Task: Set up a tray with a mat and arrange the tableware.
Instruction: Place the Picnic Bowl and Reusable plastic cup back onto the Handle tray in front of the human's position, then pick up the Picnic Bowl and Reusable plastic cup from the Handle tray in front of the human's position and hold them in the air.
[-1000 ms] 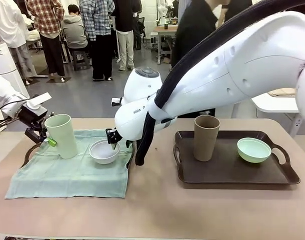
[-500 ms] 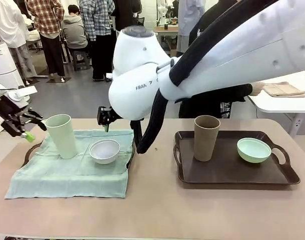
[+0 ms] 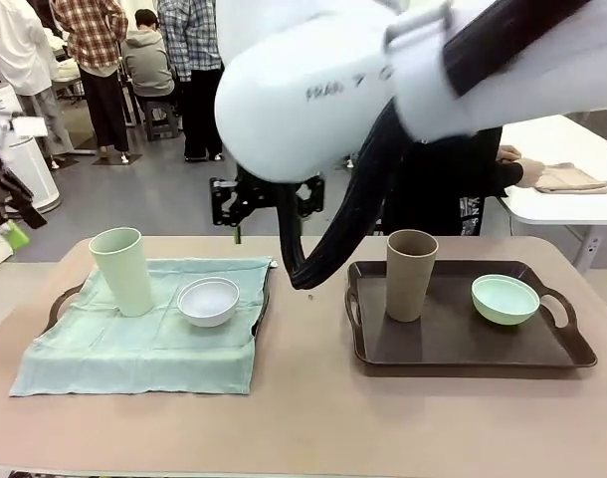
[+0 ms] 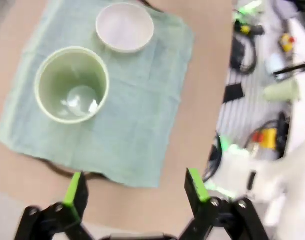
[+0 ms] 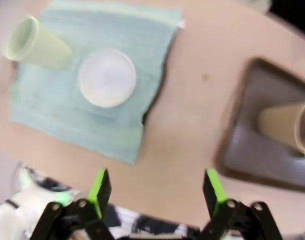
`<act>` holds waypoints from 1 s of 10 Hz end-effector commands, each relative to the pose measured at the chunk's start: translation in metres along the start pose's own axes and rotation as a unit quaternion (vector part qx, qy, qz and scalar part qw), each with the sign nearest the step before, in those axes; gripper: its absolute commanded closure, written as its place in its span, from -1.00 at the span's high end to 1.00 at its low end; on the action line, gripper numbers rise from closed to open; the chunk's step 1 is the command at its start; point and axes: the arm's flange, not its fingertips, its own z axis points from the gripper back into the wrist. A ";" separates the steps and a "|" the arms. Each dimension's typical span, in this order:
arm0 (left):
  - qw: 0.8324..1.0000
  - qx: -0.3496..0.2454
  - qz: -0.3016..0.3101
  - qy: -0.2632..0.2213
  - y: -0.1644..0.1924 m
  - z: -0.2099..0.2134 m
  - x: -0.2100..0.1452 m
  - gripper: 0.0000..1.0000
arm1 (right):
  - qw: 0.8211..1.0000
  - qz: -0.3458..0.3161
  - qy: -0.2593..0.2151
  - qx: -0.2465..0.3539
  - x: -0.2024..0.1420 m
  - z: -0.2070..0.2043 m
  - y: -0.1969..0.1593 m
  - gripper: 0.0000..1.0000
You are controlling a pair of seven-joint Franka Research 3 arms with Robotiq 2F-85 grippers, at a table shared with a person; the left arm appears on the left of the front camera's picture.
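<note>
lettering: "FRAN" in dark capitals on the white housing of the right arm (image 3: 383,80); the letters after it are too blurred to read. No print can be made out on the tableware.
pale green cup (image 3: 122,269): upright at the far-left corner of the mat. The left wrist view looks straight into it and shows a bare, glossy bottom with nothing inside.
white bowl (image 3: 208,301): on the mat toward its far-right corner, apart from the pale green cup; empty.
mat (image 3: 134,349): pale green cloth spread over a dark tray (image 3: 65,299) at the left end of the table (image 3: 303,418). A tray handle shows past the mat's left edge and the tray rim shows along its right edge.
tan-brown cup (image 3: 411,274): upright in the far-left corner of the brown tray (image 3: 463,363); its inside cannot be seen.
mint green bowl (image 3: 505,299): in the right half of the brown tray, near the right handle, well apart from the tan-brown cup; empty.
right gripper (image 5: 156,192): released, jaws wide, nothing between the green pads. It hangs above the table's far edge, by the mat's far-right corner.
left gripper (image 4: 134,186): released, jaws wide, holding nothing. It is raised beyond the table's left edge.
person: at the far side in a dark sleeve, with one hand (image 3: 527,171) on a folded tan cloth (image 3: 567,179).
</note>
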 end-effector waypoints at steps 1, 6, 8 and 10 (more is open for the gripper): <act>0.988 0.094 0.117 0.026 -0.046 0.005 0.037 1.00 | 0.999 -0.020 0.008 -0.039 -0.018 0.027 -0.005 0.89; 0.990 0.098 0.099 -0.005 -0.053 0.030 0.043 1.00 | 0.999 -0.002 -0.003 -0.032 -0.026 0.049 -0.002 0.89; 0.990 0.098 0.099 -0.005 -0.053 0.030 0.043 1.00 | 0.999 -0.002 -0.003 -0.032 -0.026 0.049 -0.002 0.89; 0.990 0.098 0.099 -0.005 -0.053 0.030 0.043 1.00 | 0.999 -0.002 -0.003 -0.032 -0.026 0.049 -0.002 0.89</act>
